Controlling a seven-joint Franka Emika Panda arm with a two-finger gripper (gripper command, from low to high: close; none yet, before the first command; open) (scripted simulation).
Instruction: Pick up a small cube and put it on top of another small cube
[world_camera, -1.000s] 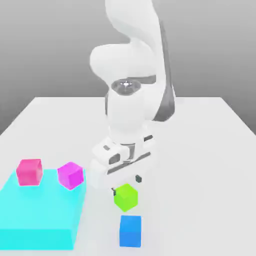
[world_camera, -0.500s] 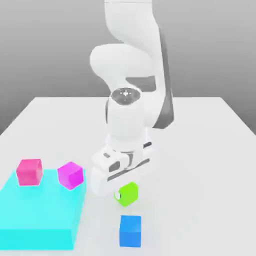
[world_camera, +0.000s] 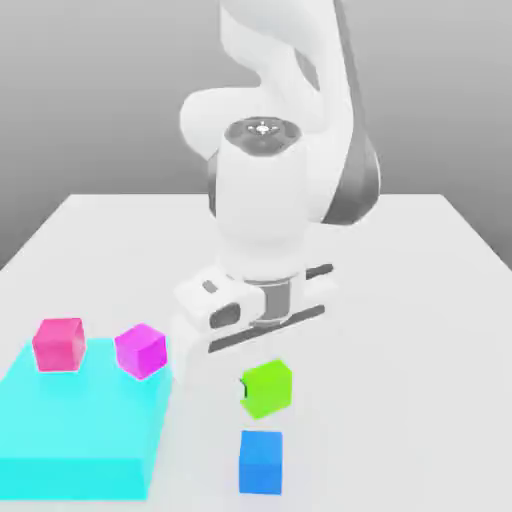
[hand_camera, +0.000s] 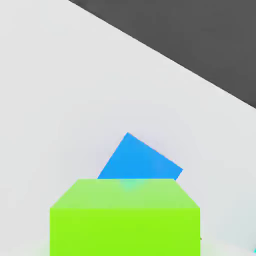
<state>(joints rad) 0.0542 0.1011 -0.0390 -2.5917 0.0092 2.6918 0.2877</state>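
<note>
On the white tabletop (world_camera: 420, 280), two magenta cubes (world_camera: 59, 343) rest on a cyan platform (world_camera: 75, 425) at the exterior view's left; beside it, the pincer (world_camera: 262, 388) grips the lime-green cube (world_camera: 268, 388), barely lifted, just behind the blue cube (world_camera: 261, 461).

The glossy white, rounded arm (world_camera: 270, 190) has dark grey joint bands, a silver round cap on top, and a white gripper (world_camera: 262, 385) with dark slots.
</note>
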